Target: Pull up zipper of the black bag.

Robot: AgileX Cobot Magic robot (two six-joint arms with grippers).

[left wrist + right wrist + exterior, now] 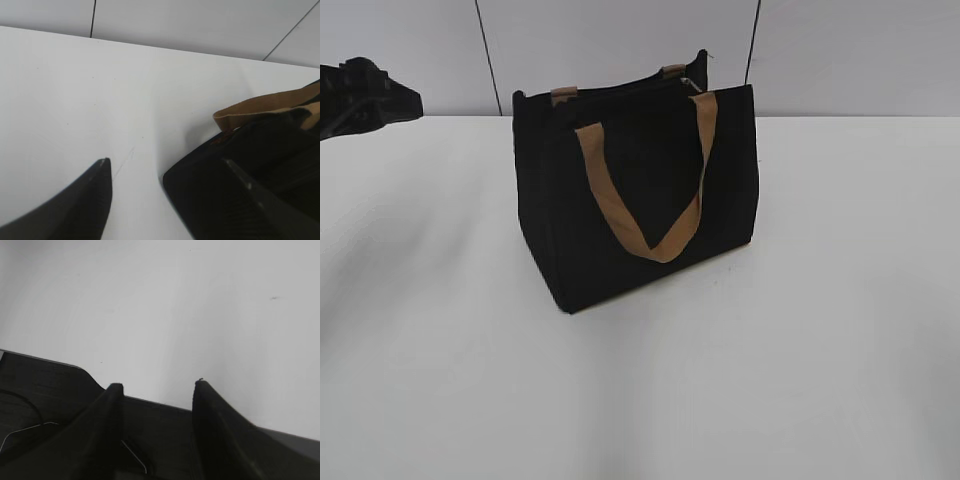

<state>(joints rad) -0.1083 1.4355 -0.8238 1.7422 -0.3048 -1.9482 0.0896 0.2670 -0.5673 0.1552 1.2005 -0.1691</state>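
The black bag (640, 200) stands upright mid-table, one tan handle hanging down its front. The zipper runs along its top edge, and its small silver pull (692, 84) sits at the right end. My left gripper (165, 162) is open and empty, well above the table to the left of the bag. In the left wrist view the bag (280, 145) and a tan strap (260, 107) show at the right. The left arm (360, 95) appears at the far left of the exterior view. My right gripper (158, 384) is open and empty, and the bag is out of its view.
The white table (800, 350) spreads around the bag. A grey panelled wall (620, 40) stands behind it. Below the right gripper lies a dark surface with thin cables (30, 425) at the table's edge.
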